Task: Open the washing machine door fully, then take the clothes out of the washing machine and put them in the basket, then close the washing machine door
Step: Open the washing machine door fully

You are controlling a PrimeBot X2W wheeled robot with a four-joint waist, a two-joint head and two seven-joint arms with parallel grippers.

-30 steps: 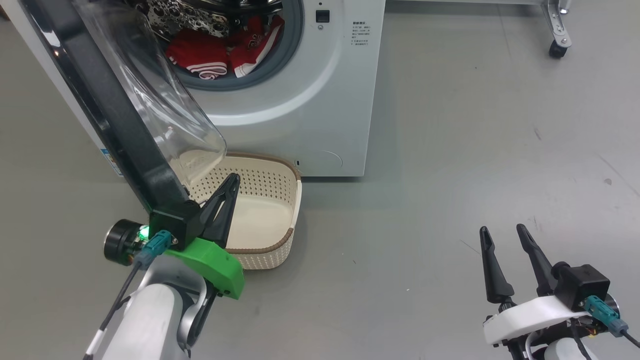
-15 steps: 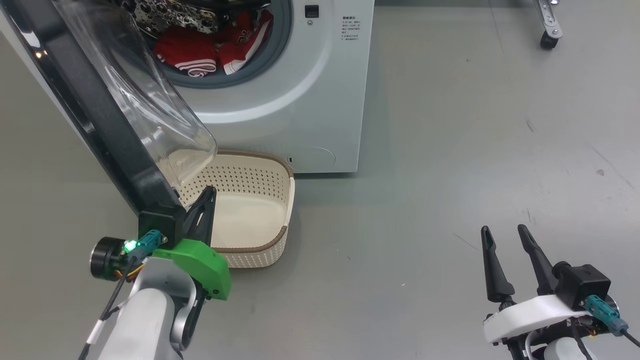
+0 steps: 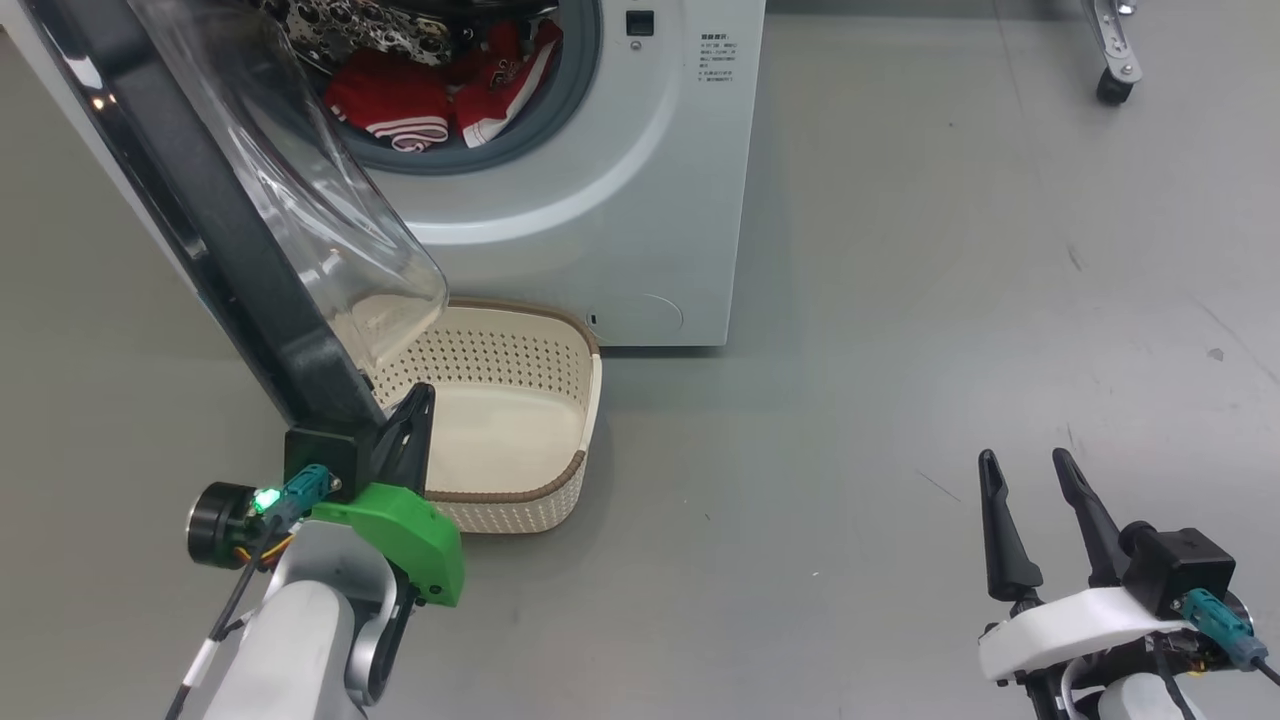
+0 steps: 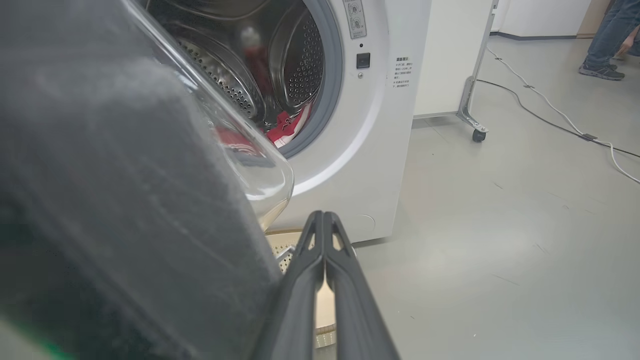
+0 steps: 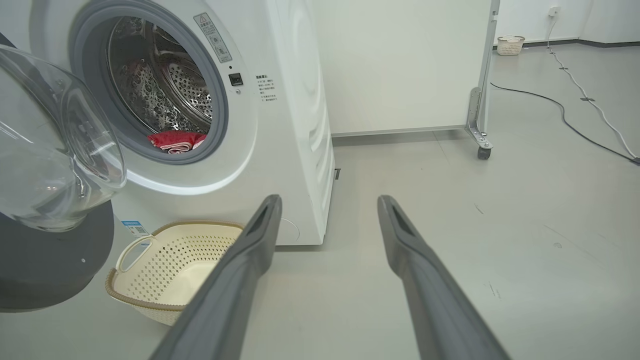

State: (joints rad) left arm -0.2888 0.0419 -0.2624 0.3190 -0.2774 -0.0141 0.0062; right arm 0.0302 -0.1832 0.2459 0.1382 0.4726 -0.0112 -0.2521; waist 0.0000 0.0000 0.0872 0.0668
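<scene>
Black washing machine door [image 3: 235, 270]: open; how far, cannot tell.
Left end effector [image 3: 418, 405]: pressed together; we judged a steady outward push best.
Right end effector [image 3: 1026, 462]: spread.

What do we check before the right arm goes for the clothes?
1. Door fully open: cannot tell.
2. Left tool off the door: cannot tell; shut, tight beside its lower edge.
3. Right tool open and empty: ok.
4. Clothes reachable: ok; at the front of the drum.
5. Basket ready: ok; empty, in front of the washer.
</scene>
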